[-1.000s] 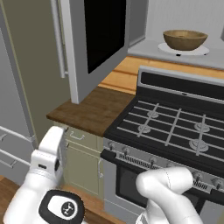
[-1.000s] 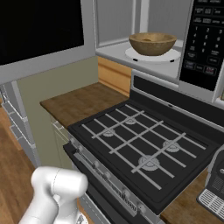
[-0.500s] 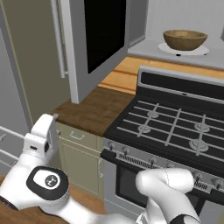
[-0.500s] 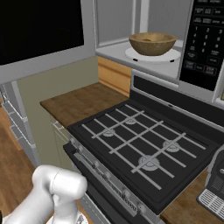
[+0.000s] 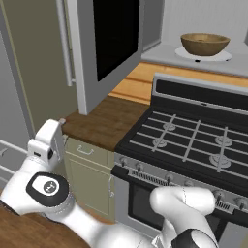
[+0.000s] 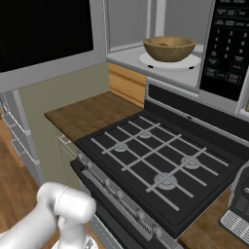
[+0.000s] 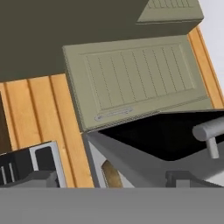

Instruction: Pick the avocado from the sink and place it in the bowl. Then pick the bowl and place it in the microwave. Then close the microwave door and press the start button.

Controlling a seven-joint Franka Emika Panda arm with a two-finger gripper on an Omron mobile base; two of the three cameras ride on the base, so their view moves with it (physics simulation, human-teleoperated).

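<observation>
beyond the stove [image 6: 160, 160], bowl [image 6: 169, 48] sits in the microwave [image 6: 194, 73]; hand view: door handle [image 7: 211, 129], claw spread wide.

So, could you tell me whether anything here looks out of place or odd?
Only the microwave door: it stands wide open over the wooden counter, with the bowl already on the turntable plate inside. Nothing looks spilled or damaged.
</observation>
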